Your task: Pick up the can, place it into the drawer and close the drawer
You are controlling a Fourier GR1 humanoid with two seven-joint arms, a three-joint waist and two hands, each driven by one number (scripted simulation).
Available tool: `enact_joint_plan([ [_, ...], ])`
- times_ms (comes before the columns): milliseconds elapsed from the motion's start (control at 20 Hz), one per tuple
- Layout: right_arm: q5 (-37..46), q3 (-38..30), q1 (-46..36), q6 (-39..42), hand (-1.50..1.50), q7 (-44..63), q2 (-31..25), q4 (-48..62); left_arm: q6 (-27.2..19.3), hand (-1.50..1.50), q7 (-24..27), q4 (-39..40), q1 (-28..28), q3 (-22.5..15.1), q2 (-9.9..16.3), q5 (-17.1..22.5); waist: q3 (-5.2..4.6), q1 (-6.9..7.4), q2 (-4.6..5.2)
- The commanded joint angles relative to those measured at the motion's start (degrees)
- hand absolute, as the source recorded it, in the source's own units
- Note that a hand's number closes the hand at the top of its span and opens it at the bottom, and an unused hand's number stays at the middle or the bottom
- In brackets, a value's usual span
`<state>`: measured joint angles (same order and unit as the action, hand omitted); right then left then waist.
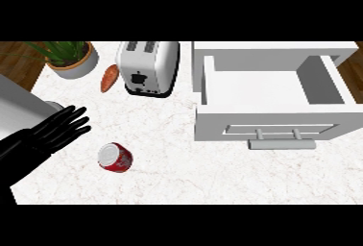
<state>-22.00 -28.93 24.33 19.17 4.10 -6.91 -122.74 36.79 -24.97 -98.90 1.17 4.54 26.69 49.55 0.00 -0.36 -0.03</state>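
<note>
The left hand [60, 129] comes in from the counter's [177, 173] left edge with its fingers straight and spread, holding nothing. The red can [115, 157] lies just beside it at five o'clock, silver top pointing toward eleven o'clock. Bare counter stretches rightward at three o'clock to the open drawer [273, 89], handle [281, 141] facing six o'clock.

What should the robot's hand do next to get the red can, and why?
Probably the left hand should ease down and to the right toward the red can and close around it. The hand is open and not touching the can, and the drawer already stands open, waiting.
</note>
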Motion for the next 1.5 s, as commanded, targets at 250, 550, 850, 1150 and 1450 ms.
enact_joint_plan([
  [250, -3.1, -5.8, 2.3, 6.6, -1.50, -2.3, 0.9, 2.2, 3.7, -1.50, 7.2, 5.1, -0.7, -1.0, -8.1, -15.1, 0.00, -0.02, -0.04],
  [550, -3.6, -6.9, 2.6, 7.2, -1.50, 0.5, 2.4, 0.2, 4.3, -1.50, 14.1, 13.5, 0.9, 0.6, -11.3, -24.4, -0.01, -0.06, 0.00],
  [850, -3.9, -8.1, -2.5, 6.3, -1.50, 2.9, 0.4, 1.3, 6.8, -1.50, 24.5, 26.4, 5.7, 3.1, -11.4, -32.9, -0.03, -0.06, 0.08],
  [1150, -2.5, -7.6, -2.2, 7.3, -1.50, 3.3, 3.2, -0.2, 5.1, -1.50, 38.2, 38.5, 9.3, 3.1, -11.7, -44.4, -0.04, -0.17, 0.12],
  [1450, -3.7, -9.0, -3.0, 8.1, -1.50, 5.2, 3.2, 0.1, 6.3, -1.50, 45.8, 50.7, 13.3, 3.3, -9.3, -48.9, -0.04, -0.17, 0.12],
])
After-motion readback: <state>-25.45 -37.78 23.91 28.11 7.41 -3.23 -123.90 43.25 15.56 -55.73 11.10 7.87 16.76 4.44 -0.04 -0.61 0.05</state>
